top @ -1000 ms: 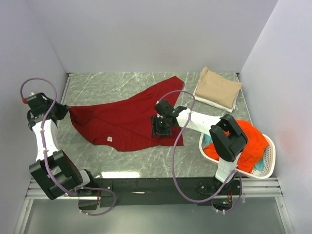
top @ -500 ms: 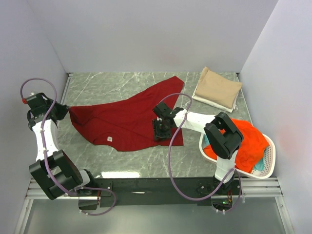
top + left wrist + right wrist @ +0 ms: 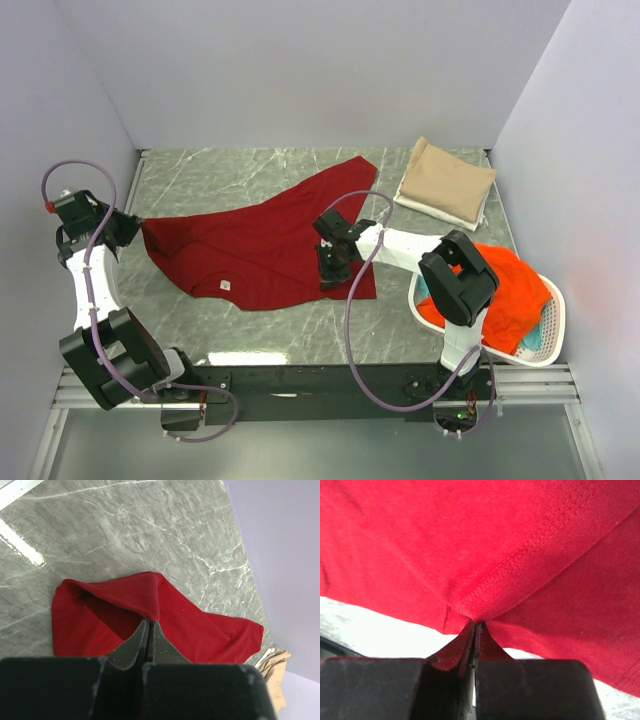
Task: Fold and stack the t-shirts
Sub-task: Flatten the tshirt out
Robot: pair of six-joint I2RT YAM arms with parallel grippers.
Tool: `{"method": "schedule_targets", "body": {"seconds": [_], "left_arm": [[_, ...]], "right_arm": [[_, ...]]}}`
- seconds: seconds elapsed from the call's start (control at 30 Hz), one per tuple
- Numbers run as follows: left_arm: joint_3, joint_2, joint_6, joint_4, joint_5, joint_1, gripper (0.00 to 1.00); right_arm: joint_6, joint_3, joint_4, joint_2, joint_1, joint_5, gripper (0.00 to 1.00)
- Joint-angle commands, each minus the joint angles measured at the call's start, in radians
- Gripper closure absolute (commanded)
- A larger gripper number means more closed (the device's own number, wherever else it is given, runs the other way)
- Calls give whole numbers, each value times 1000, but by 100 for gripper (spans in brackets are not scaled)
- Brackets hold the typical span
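Observation:
A dark red t-shirt (image 3: 265, 240) lies spread across the marble table (image 3: 200, 175), its small neck label facing up near the front. My left gripper (image 3: 140, 228) is shut on the shirt's left corner (image 3: 150, 611), pinching a lifted fold. My right gripper (image 3: 330, 268) is shut on a stitched hem (image 3: 485, 600) near the shirt's right front edge. A folded tan t-shirt (image 3: 447, 182) rests at the back right. An orange-red t-shirt (image 3: 510, 290) and a bit of teal cloth (image 3: 532, 340) fill the basket.
The white oval laundry basket (image 3: 553, 330) stands at the front right, beside the right arm's base. Pale walls close in the table on the left, back and right. Bare marble shows behind the shirt and along the near edge.
My right gripper has come down onto the red shirt's right front edge and closed from open onto the hem. The left arm has held still.

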Motion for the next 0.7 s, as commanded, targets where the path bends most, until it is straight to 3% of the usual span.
{"method": "schedule_targets", "body": {"seconds": [0.0,0.2,0.4,0.67], "left_arm": [[7,-21,25,25,-7,2,100],[13,-15,-7,52,-13,-33,99],[115,40,-112,96,-47,-156,100],[436,167,-266,137,-67,-236,100]], "right_arm": [[0,71,-29,-70,-20,-5,100],[-15,192,-87,-165,-129,-5,100],[-57,369,-121,-184,-278,-7,100],[-78,877,-233,-64,-414,-10,100]]}}
